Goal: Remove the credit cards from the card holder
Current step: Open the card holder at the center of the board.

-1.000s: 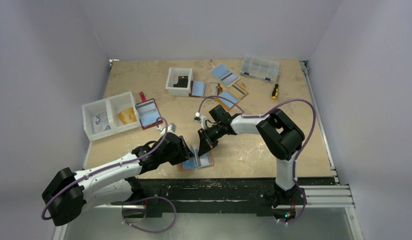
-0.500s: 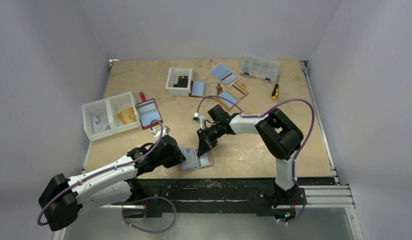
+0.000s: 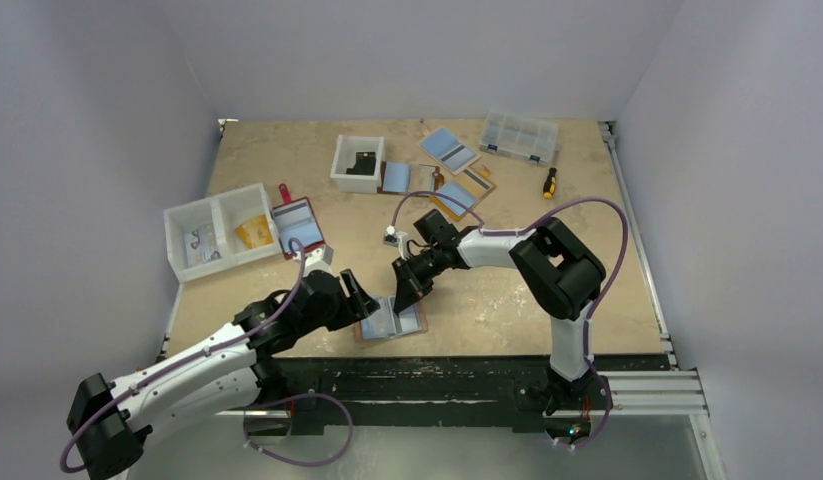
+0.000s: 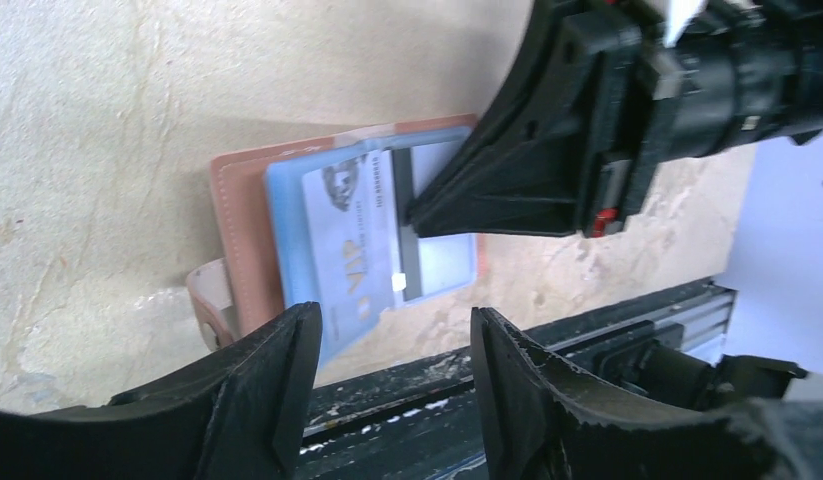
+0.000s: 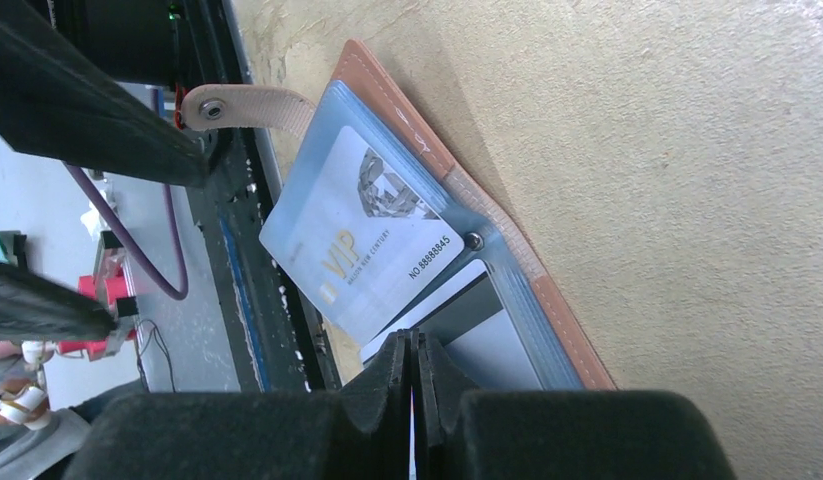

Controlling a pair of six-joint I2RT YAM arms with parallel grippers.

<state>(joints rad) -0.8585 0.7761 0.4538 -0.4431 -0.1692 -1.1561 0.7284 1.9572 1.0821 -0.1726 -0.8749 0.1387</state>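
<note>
The tan-brown card holder (image 3: 412,322) lies open near the table's front edge, also in the left wrist view (image 4: 237,200) and the right wrist view (image 5: 407,125). A VIP card is still inside the light blue clear sleeve in its left half. A second card with a dark grey stripe (image 5: 467,300) sits in the right half. My right gripper (image 5: 412,345) is shut, its tips pressing down on that right half (image 3: 400,298). My left gripper (image 4: 387,325) is open and empty, just left of the holder (image 3: 359,297).
The black front rail (image 4: 427,370) runs right beside the holder. Farther back are a dark red wallet (image 3: 295,225), a white two-part bin (image 3: 217,235), a small white box (image 3: 357,163), orange wallets (image 3: 462,190), a clear organizer (image 3: 518,137) and a screwdriver (image 3: 550,182).
My left gripper has pulled back left off the holder and stands open. The VIP card is still in its sleeve. My right gripper has stayed pressing on the holder.
</note>
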